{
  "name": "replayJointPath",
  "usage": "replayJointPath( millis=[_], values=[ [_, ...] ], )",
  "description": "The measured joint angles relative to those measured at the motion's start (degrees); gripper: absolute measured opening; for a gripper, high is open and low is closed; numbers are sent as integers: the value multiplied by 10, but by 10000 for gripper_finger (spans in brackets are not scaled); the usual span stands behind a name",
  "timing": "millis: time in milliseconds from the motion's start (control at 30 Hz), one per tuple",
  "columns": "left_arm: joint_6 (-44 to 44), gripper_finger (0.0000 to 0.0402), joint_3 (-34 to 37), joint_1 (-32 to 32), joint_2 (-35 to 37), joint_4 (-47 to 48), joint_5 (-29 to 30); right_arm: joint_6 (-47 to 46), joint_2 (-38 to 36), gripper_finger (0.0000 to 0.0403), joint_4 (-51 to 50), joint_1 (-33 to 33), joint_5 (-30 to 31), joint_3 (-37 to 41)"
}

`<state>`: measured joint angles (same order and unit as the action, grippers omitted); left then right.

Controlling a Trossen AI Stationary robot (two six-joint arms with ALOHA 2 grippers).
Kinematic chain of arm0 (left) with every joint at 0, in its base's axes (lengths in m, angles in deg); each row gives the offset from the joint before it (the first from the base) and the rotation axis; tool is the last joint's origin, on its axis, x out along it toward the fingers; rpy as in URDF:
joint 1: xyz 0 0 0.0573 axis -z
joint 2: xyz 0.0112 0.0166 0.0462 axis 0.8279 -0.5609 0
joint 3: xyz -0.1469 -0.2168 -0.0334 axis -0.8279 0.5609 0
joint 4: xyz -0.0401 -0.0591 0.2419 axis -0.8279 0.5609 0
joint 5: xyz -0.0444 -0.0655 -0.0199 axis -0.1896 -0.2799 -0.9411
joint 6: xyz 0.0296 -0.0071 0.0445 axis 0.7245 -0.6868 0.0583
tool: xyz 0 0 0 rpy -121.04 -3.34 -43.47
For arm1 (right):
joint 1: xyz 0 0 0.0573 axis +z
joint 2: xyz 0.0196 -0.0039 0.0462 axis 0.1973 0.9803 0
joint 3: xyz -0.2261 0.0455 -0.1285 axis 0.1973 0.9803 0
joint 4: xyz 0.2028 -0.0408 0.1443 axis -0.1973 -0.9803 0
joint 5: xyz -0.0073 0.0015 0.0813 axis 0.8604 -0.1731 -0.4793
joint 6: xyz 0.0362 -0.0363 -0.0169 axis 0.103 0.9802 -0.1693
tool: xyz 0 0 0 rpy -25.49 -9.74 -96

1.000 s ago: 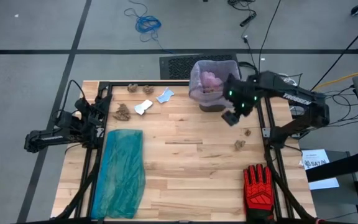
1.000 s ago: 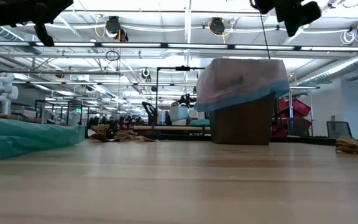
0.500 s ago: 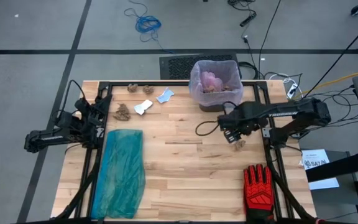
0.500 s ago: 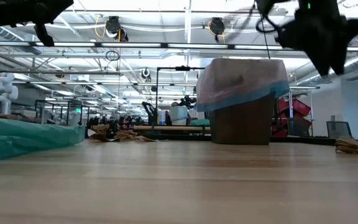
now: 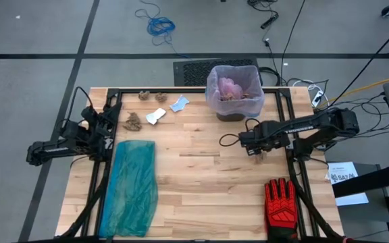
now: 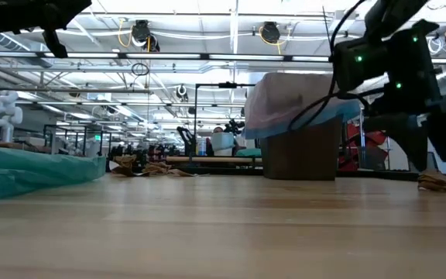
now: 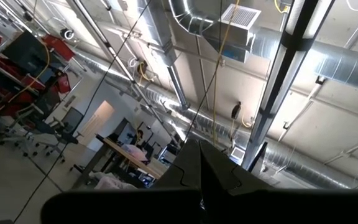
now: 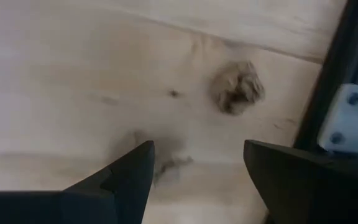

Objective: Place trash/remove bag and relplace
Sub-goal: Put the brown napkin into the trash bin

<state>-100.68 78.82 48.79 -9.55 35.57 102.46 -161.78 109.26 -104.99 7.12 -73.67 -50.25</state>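
Wooden surface (image 5: pixel 201 169) under both arms. Right gripper (image 5: pixel 257 154) low near right edge, fingers (image 8: pixel 123 180) spread wide and empty, just above brown paper wad (image 8: pixel 237 88). Left gripper (image 5: pixel 111 102) parked at left edge, fingers pressed together, holding nothing. Lavender bag (image 5: pixel 234 88) lining bin at far edge; more trash (image 5: pixel 134 121) far left.

Crumpled brown paper wad (image 8: pixel 237 88) on smooth matt wooden table (image 8: pixel 73 68); thin translucent plastic bag (image 5: pixel 234 88).
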Motion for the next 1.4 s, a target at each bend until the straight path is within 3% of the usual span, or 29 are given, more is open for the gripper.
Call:
replayJointPath(
  millis=[267,433,633,833,1167,1300,1400],
  values=[
    [-1,0,0,0,0,0,1,-50,0,235,7,-17,59,21],
    [-2,0,0,0,0,0,2,-84,0,201,22,-34,69,51],
    [-2,0,0,0,0,0,4,-82,-2,129,93,-44,54,88],
    [-2,0,0,0,0,-1,4,-8,-10,13,119,-35,31,53],
    [-14,0,0,0,0,0,4,103,-80,6,78,-25,-39,-50],
    [-14,0,0,0,0,0,4,92,-86,25,33,-17,-103,-53],
    [-14,0,0,0,0,1,4,71,-81,53,-12,-7,-115,-53]
  ],
)
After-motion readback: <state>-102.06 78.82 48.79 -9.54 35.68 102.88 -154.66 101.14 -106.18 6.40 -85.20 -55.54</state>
